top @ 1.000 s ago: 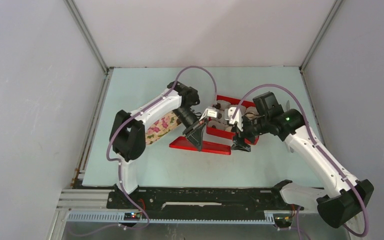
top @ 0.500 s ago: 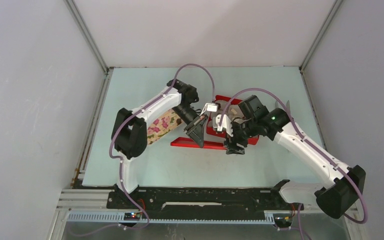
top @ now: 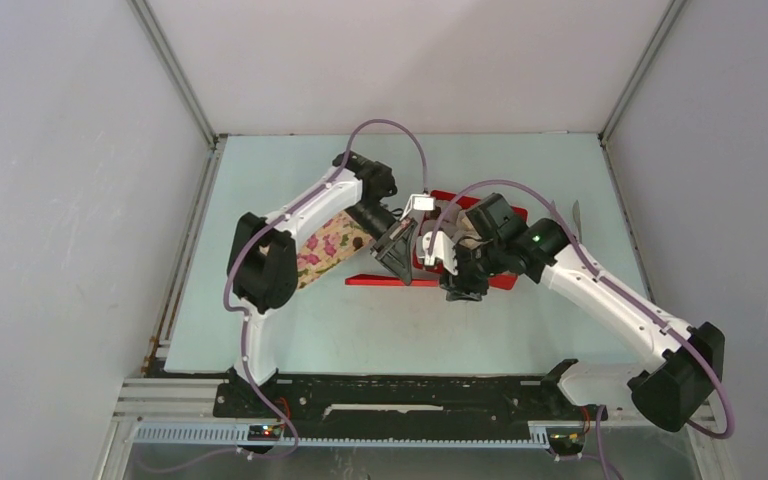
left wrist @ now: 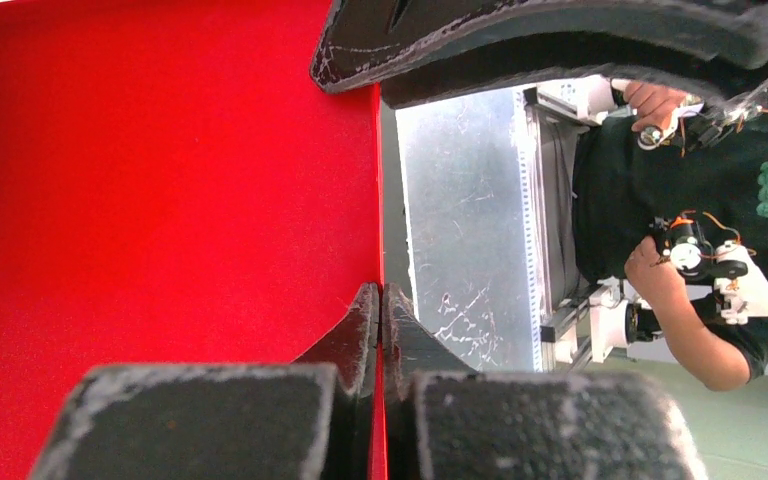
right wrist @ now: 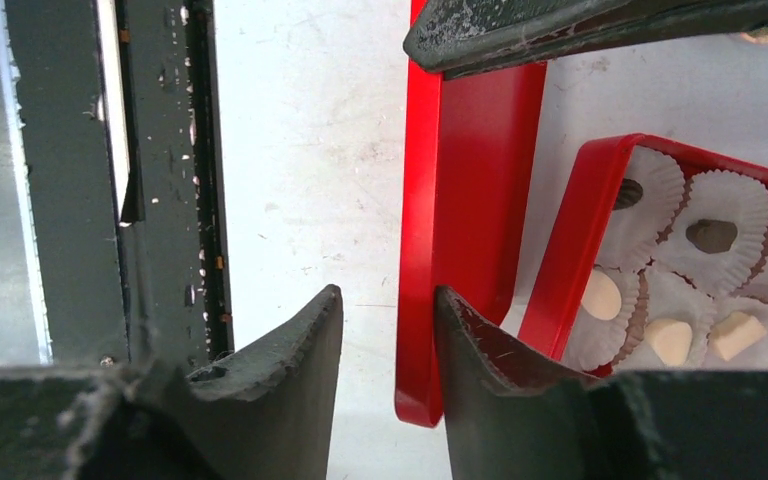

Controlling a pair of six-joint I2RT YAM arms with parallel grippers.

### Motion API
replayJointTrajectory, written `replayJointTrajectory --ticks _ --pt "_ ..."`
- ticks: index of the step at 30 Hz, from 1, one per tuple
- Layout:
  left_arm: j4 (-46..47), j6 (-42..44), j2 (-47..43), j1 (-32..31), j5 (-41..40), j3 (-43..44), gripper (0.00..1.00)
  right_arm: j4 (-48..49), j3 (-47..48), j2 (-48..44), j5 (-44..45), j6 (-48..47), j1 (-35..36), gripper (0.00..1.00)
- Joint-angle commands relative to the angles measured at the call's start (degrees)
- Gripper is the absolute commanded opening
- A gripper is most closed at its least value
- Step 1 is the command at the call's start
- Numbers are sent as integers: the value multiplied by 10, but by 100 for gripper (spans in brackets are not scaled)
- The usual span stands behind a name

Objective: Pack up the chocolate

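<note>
Starting at the left, we see a floral tray [top: 325, 250] lying on the table [top: 360, 330] beneath the left arm, apart from the work. Next, the left end effector [left wrist: 380, 300] is pinched tight on the thin edge of the red lid [left wrist: 160, 200]; we judge this steadies the flat panel so the other arm can reach it. The right end effector [right wrist: 388, 295] stands at a narrow gap with the lid's rim between its fingers, close to one of them, not clamped as far as we can tell. A hold from both sides would let the lid be carried level. Further right sits the red box [right wrist: 570, 240], uncovered and lined with white paper cups [right wrist: 730, 200]. The chocolate [right wrist: 667, 340] lies in those cups, pale pieces nearer and dark ones behind, one per cup where we can see. We judge the filling largely done, with the lid as the step in hand.
</note>
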Motion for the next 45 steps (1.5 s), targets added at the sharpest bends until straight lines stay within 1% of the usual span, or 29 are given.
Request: replayJointTrajectory --ticks 1,8,9,11,14,17,18,19,22,25,26,28,32,35,37,39,41,45 --pt "-25 -11 5 15 48 34 0 43 -7 7 45 22 4 38" --pt "-26 -13 11 28 46 46 0 59 -7 19 56 25 4 25" --pt "-25 -13 11 30 44 49 3 61 -7 20 56 25 4 23" --pt "-26 -13 8 37 42 54 17 64 -7 23 53 25 4 21" --pt "-26 13 -12 62 37 53 32 65 -7 25 48 26 2 18" --pt "-8 26 -49 101 23 52 43 65 -5 29 35 31 -9 16" --pt "9 14 -65 115 18 48 50 62 -1 31 25 35 -17 15" --pt "44 -2 -82 136 12 39 53 59 6 35 5 40 -27 14" --pt "153 -73 -148 180 -25 -19 57 46 27 42 -44 59 -65 13" --pt "292 -159 -220 211 -99 -101 58 25 52 59 -99 76 -112 13" --pt "339 -190 -241 215 -141 -125 59 18 59 67 -114 81 -128 13" --pt "399 -227 -274 219 -199 -171 60 7 68 82 -144 88 -163 13" --pt "489 -276 -302 221 -209 -259 62 -17 88 119 -198 94 -238 12" --pt "608 -379 -320 220 -237 -339 62 -38 113 149 -241 98 -302 12" --pt "679 -422 -327 220 -249 -379 64 -57 136 174 -262 98 -339 12" --pt "705 -441 -319 218 -245 -391 68 -76 161 200 -283 96 -373 12" --pt "698 -447 -302 211 -241 -384 70 -95 181 225 -295 95 -410 12" --pt "683 -436 -269 178 -242 -365 76 -108 210 273 -328 109 -460 13"
